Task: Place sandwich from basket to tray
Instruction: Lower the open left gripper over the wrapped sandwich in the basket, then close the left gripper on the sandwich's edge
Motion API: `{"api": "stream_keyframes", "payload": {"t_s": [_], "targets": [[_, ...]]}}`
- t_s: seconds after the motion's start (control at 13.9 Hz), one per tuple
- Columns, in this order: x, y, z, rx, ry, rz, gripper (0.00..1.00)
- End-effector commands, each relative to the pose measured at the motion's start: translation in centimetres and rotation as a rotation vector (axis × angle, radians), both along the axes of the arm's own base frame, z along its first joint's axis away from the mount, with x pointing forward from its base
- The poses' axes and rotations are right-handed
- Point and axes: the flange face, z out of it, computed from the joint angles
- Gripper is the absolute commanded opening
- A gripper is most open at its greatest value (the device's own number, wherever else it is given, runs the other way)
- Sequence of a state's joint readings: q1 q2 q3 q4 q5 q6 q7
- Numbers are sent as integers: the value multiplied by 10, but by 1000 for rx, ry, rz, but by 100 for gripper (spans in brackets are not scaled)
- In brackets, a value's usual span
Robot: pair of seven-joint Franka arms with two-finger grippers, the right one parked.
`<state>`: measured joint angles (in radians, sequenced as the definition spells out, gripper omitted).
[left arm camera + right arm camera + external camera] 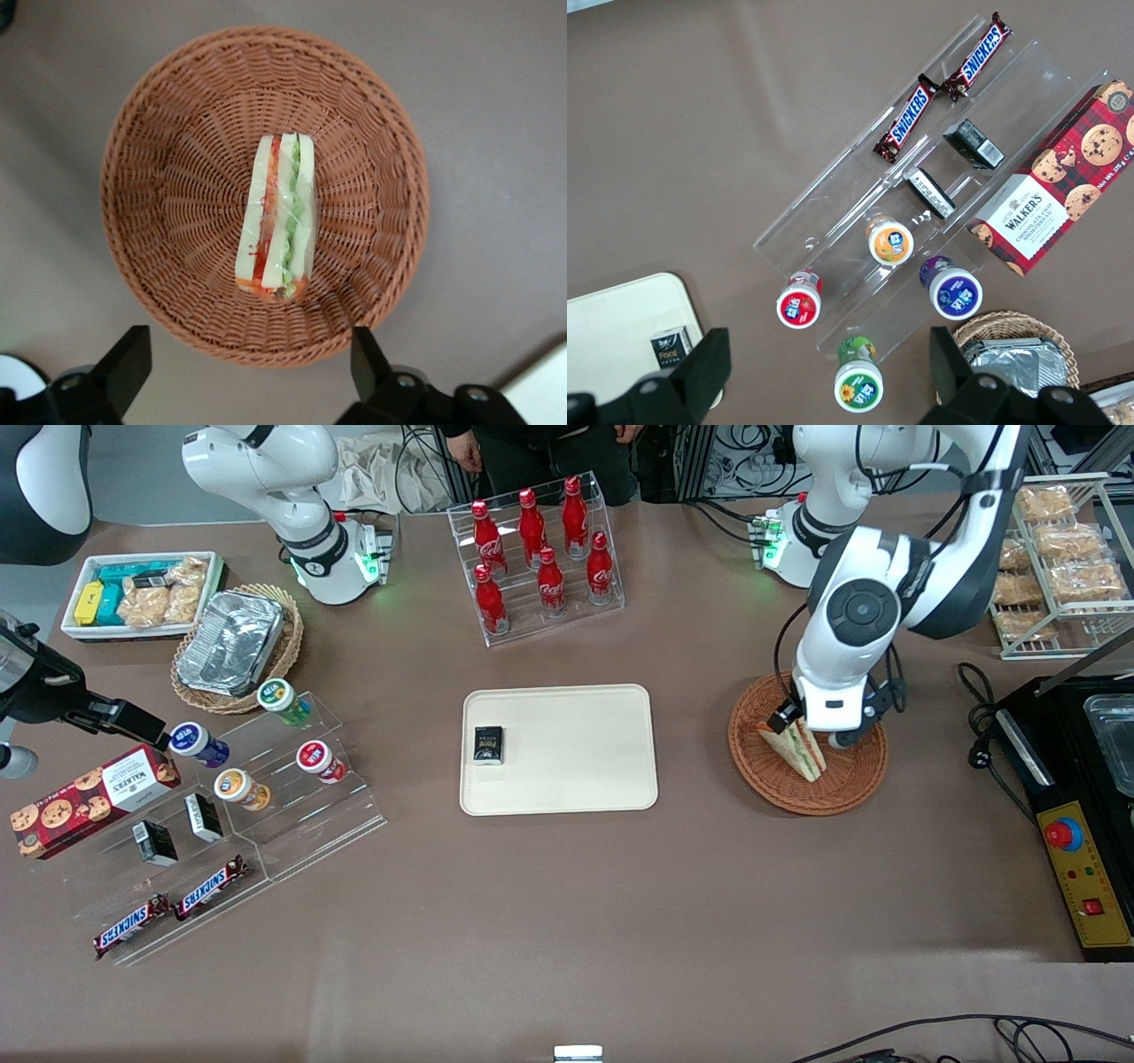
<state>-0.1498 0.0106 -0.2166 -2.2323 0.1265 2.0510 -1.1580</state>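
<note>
The sandwich stands on edge in the reddish-brown wicker basket, toward the working arm's end of the table. In the left wrist view the sandwich shows its white bread, red and green layers in the middle of the basket. My left gripper hangs above the basket, over the sandwich, open and empty; its two black fingertips stand wide apart above the basket's rim. The cream tray lies at the table's middle, beside the basket.
A small black box lies on the tray. A clear rack of red cola bottles stands farther from the front camera than the tray. A black machine sits at the working arm's end. A clear snack stand is toward the parked arm's end.
</note>
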Motion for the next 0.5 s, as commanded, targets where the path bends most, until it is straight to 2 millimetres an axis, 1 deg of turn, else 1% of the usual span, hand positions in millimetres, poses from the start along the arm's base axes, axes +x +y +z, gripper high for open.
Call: {"api": "stream_keyframes", "payload": {"t_s": [0.0, 0.14, 0.36, 0.43], "targets": [[-11, 7, -20, -4, -40, 12, 100], [-12, 13, -39, -10, -42, 40, 100], [-14, 13, -54, -13, -53, 30, 100], [-12, 16, -63, -16, -45, 38, 100]]}}
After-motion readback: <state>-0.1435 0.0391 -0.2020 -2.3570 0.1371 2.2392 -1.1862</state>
